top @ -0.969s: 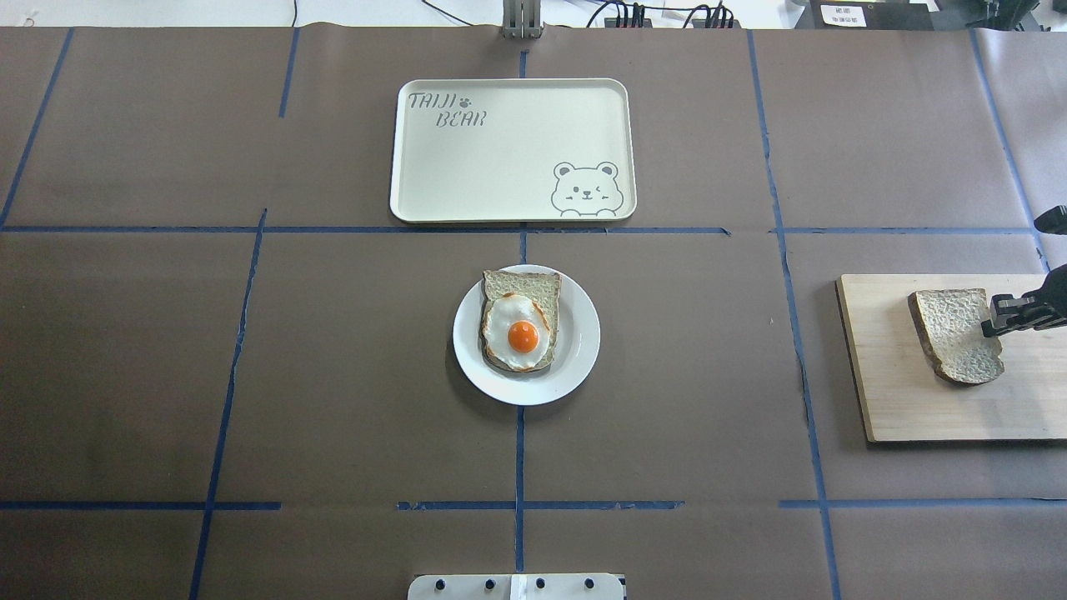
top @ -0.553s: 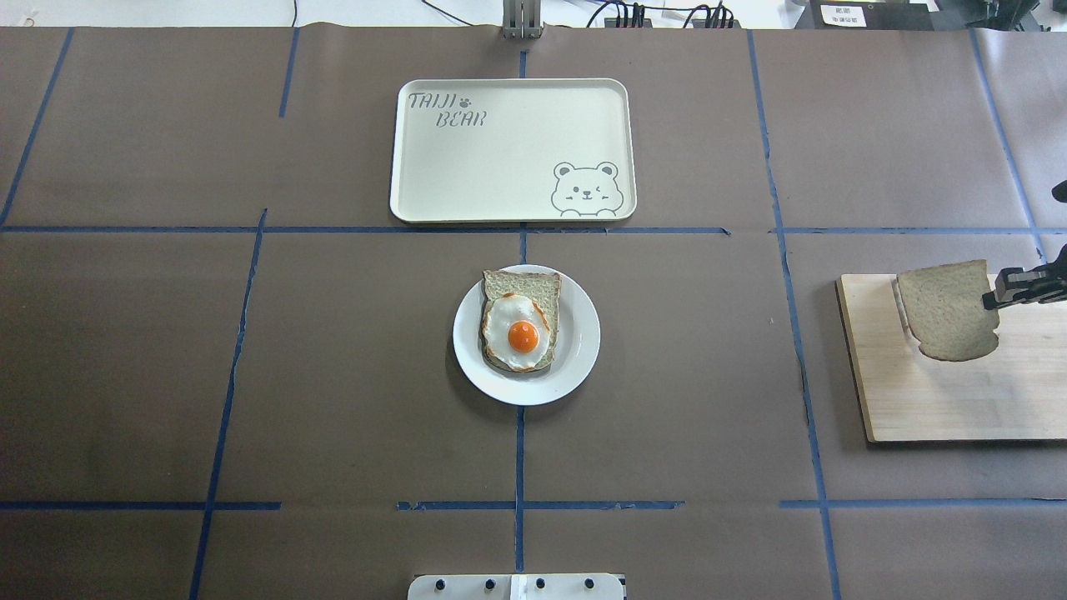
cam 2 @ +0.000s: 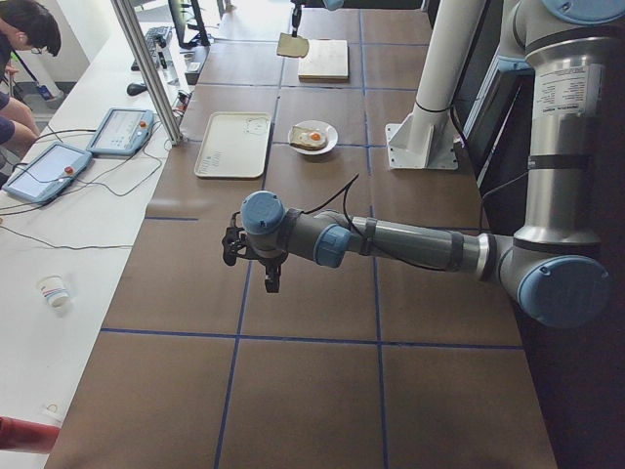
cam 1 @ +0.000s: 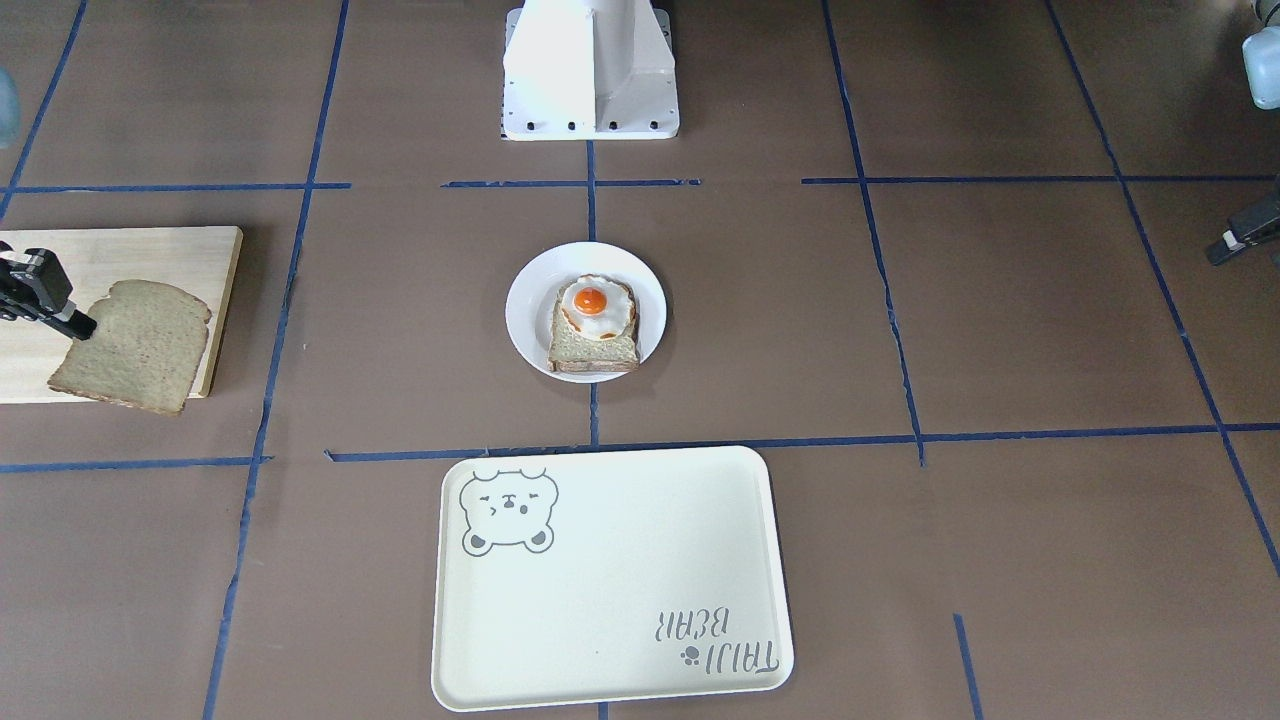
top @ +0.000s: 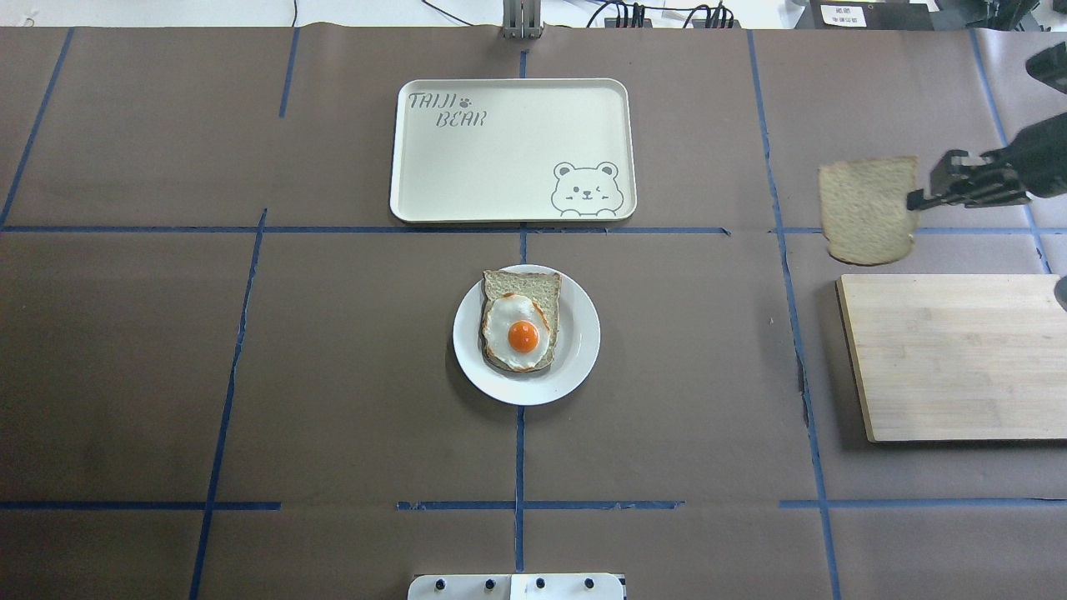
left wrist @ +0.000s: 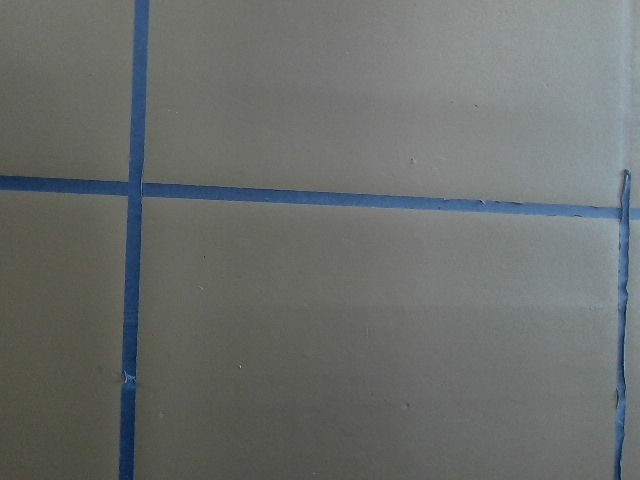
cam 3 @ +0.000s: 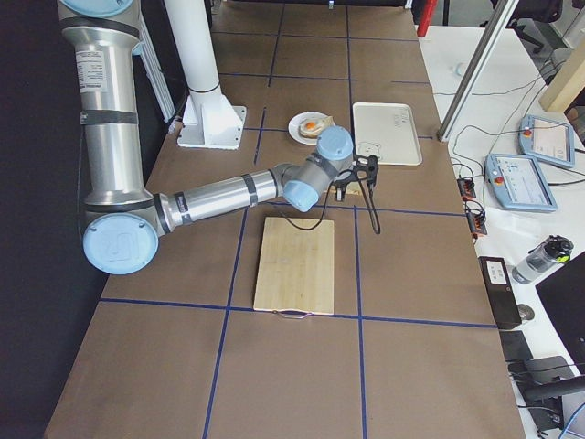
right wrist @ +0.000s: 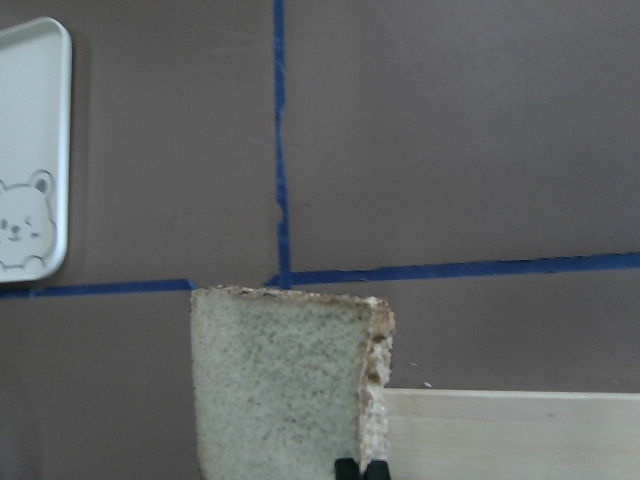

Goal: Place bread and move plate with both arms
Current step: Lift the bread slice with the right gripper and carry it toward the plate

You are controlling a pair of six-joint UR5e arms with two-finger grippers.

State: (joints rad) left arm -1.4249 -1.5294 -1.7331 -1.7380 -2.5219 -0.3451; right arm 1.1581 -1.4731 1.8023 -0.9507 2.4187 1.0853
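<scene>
The bread [top: 867,210] hangs in the air just past the far left corner of the wooden board, and my right gripper [top: 917,198] is shut on its edge. The right wrist view shows the bread [right wrist: 285,385] pinched at its crust between the black fingertips [right wrist: 348,469]. In the front view the bread [cam 1: 135,345] overhangs the board's corner. The white plate [top: 575,367] sits mid-table and bears another slice topped with a fried egg [top: 518,332]. My left gripper [cam 2: 269,278] hovers over bare table at the left end; I cannot tell its state.
A cream tray with a bear drawing [top: 513,150] lies beyond the plate. The wooden board [top: 950,358] at the right has nothing on it. The white robot base [cam 1: 590,70] stands at the near edge. Blue tape lines cross the brown table cover.
The right gripper has lifted the bread off the wooden board and carried it toward the table's far side and a little toward the centre. Plate and tray have not moved.
</scene>
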